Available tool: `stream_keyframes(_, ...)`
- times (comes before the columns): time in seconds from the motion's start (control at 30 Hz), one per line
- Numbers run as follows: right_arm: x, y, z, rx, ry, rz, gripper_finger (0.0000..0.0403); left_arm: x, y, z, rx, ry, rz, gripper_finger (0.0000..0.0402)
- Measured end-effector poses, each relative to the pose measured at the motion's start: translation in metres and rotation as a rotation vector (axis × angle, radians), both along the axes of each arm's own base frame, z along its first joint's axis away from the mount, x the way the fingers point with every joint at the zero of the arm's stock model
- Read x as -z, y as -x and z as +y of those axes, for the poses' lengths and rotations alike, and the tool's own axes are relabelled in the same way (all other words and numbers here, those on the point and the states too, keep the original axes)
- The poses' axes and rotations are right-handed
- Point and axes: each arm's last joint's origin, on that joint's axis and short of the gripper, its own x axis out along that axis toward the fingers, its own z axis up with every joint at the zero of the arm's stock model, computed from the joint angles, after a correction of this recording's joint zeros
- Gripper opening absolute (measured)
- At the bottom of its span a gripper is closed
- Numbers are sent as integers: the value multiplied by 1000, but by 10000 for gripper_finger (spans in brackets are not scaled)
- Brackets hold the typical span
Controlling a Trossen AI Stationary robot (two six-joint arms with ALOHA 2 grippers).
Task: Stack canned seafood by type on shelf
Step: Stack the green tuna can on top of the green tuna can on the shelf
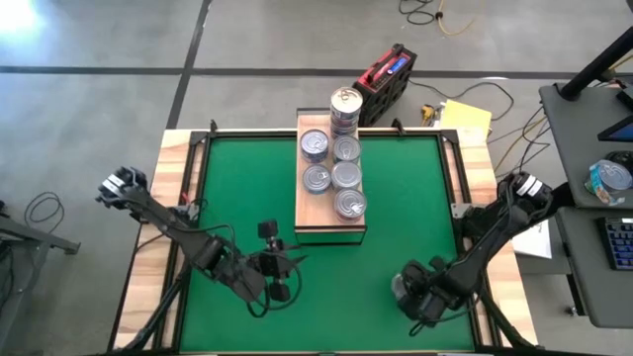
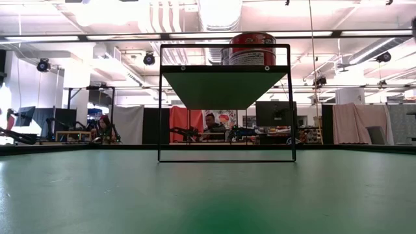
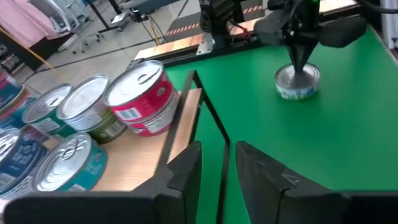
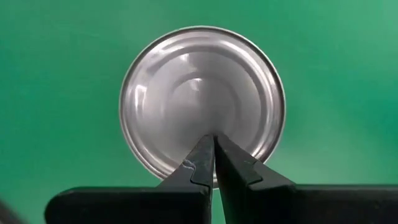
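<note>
Shelf (image 1: 330, 229): light-wood board, dark frame, at twelve o'clock on the green mat (image 1: 396, 198); carries silver-lidded tins (image 1: 334, 176) in rows and a stack at its far end. 
Loose tin (image 4: 202, 102): on the mat at five o'clock. 
Right gripper (image 4: 214, 163): fingers pressed together, tips over that tin's lid, holding nothing. 
Left gripper (image 3: 214, 163): at seven o'clock, fingers narrowly parted, empty, beside the shelf's near end.
</note>
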Motion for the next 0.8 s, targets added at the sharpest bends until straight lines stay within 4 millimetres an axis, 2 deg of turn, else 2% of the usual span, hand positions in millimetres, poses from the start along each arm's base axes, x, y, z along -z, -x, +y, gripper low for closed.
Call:
stream_keyframes(0.17, 7, -30, 3, -78, -26, -180, 9, 5, -3, -14, 29, -11, 13, 78)
stream_keyframes(0.3, 5, -66, -8, -166, 38, -390, 9, 14, -6, -24, 47, -26, 36, 77)
stream_keyframes(0.43, -21, -91, -20, -274, 112, -509, 9, 32, -13, -32, 68, -34, 79, 77)
stream_keyframes(0.53, -45, -86, -25, -328, 144, -486, 9, 49, -21, -40, 107, -22, 118, 77)
stream_keyframes(0.67, -64, -63, -30, -309, 126, -418, 9, 66, -36, -52, 139, -31, 145, 77)
stream_keyframes(0.73, -64, -53, -32, -263, 106, -417, 9, 79, -42, -57, 157, -50, 183, 76)
stream_keyframes(0.8, -55, -46, -34, -223, 87, -414, 9, 92, -47, -62, 192, -65, 234, 75)
